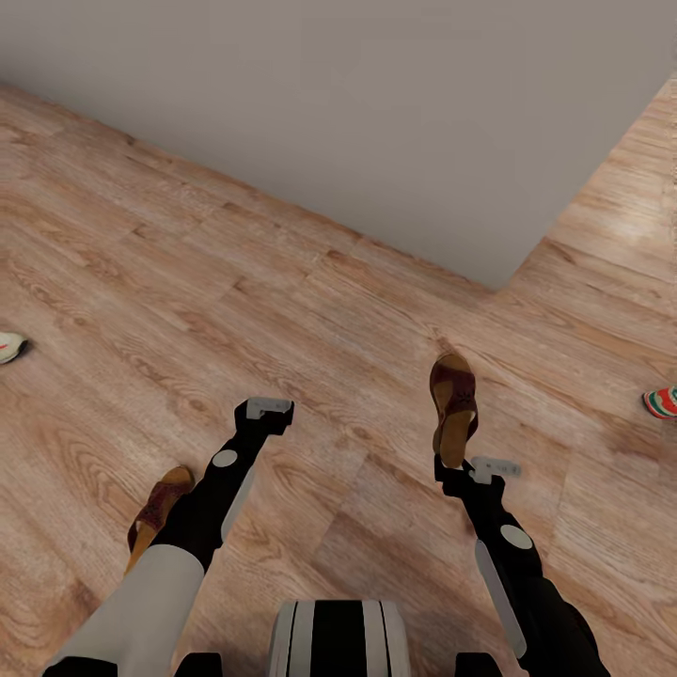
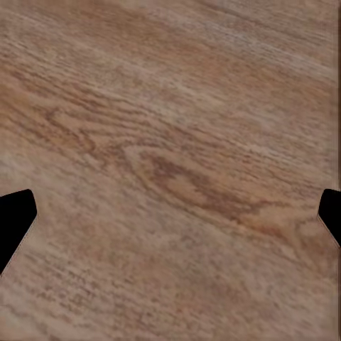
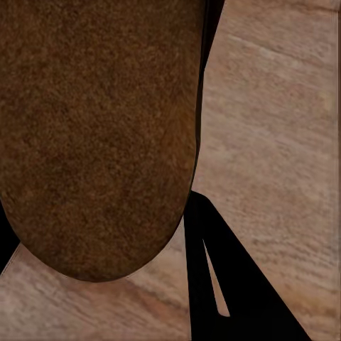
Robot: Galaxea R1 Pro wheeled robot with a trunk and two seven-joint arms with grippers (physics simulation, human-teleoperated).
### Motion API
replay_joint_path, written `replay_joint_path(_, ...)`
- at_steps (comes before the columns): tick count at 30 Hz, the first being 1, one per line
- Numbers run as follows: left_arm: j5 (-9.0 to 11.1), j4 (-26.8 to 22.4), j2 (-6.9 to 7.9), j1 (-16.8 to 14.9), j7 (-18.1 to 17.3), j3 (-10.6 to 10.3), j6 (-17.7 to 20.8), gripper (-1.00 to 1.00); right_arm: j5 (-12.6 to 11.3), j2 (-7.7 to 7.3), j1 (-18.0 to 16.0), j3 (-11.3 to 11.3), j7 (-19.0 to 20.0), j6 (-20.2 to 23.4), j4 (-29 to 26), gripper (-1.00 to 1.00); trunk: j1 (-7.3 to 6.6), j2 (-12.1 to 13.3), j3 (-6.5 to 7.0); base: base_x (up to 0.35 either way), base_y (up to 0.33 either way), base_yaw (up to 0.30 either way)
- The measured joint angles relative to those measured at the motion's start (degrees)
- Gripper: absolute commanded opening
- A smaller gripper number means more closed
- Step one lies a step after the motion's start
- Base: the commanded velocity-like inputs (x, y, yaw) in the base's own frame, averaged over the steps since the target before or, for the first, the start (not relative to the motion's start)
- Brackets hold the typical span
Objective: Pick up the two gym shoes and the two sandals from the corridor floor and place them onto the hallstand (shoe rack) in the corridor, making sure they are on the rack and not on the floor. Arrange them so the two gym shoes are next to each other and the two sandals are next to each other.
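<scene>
My right gripper [image 1: 452, 463] is shut on the heel end of a brown sandal [image 1: 454, 400], whose strap and toe point away from me. Up close, the sandal's tan footbed [image 3: 99, 135] sits between the dark fingers [image 3: 213, 277]. The second sandal [image 1: 158, 508] lies on the corridor floor [image 1: 310, 310], partly hidden behind my left forearm. My left gripper [image 1: 268, 410] hovers over bare planks, open, its fingertips [image 2: 15, 217] spread wide. One gym shoe [image 1: 10, 347] peeks in at the left edge and another [image 1: 662, 402] at the right edge. The hallstand is out of view.
A plain grey wall [image 1: 376, 113] runs across the back and ends in a corner [image 1: 494, 287], with more plank floor continuing past it to the right. My base [image 1: 338, 639] shows at the bottom centre.
</scene>
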Motion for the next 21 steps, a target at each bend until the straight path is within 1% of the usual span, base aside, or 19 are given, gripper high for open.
replay_joint_path(3,0.0,0.0,-0.08,0.0,0.0,0.0,0.5,1.0,0.0,-0.02,0.0,0.0,0.0,0.0,0.0,-1.0,-0.08,0.0,0.67,0.0,0.0,0.0)
replay_joint_path(9,0.0,0.0,-0.06,0.0,0.0,0.0,4.2,1.0,0.0,0.0,0.0,0.0,0.0,0.0,0.0,-1.0,-0.23,0.1,2.0,0.0,0.0,0.0)
replay_joint_path(13,0.1,0.1,0.0,0.1,-0.1,0.1,4.4,1.0,0.1,0.05,0.0,0.1,0.0,0.0,0.0,-1.0,-0.33,0.2,2.88,0.0,0.0,0.0)
replay_joint_path(21,0.0,0.1,0.0,0.1,-0.1,0.1,4.5,1.0,0.1,0.05,0.0,0.1,0.0,0.0,0.0,-1.0,-0.54,0.3,5.14,0.0,0.0,-0.169)
